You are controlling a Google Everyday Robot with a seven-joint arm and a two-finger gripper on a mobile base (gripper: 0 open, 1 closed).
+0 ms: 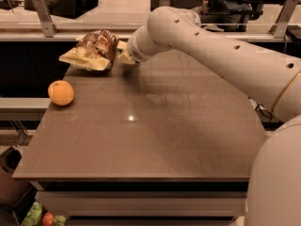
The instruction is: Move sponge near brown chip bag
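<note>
The brown chip bag point(97, 45) lies at the far left corner of the table, its pale yellow end towards the table edge. The pale yellow sponge point(122, 45) shows just right of the bag, mostly hidden behind my wrist. My gripper point(127, 57) is at the sponge, low over the table and close beside the bag. The white arm reaches in from the right and hides the gripper's end.
An orange point(61, 92) sits at the left edge of the brown table point(155, 135). A rail with metal posts point(43, 14) and a counter run behind the table. The robot's body point(277, 182) fills the lower right.
</note>
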